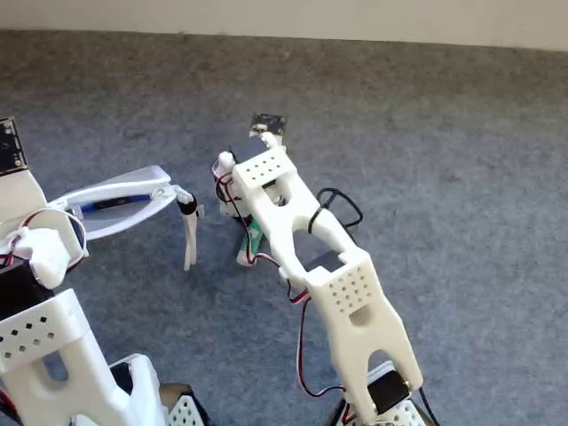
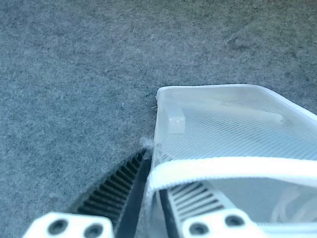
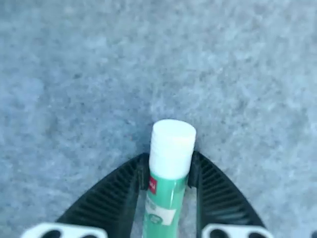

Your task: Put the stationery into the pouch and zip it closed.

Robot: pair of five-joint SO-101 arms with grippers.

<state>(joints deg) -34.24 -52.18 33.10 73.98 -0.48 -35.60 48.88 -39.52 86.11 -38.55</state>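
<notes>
- Green, white-capped glue stick (image 3: 167, 198) sits pinched tight between the right gripper (image 3: 170, 166) fingers.
- Left gripper (image 2: 151, 168) is clamped on the mesh pouch (image 2: 233, 129) rim.

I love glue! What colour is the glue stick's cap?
White cap; right wrist view shows it best.

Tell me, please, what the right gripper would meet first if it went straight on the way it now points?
Probably the carpet: nothing else lies ahead of the right gripper, and the glue stick in its jaws would touch first, though depth is unclear.
</notes>
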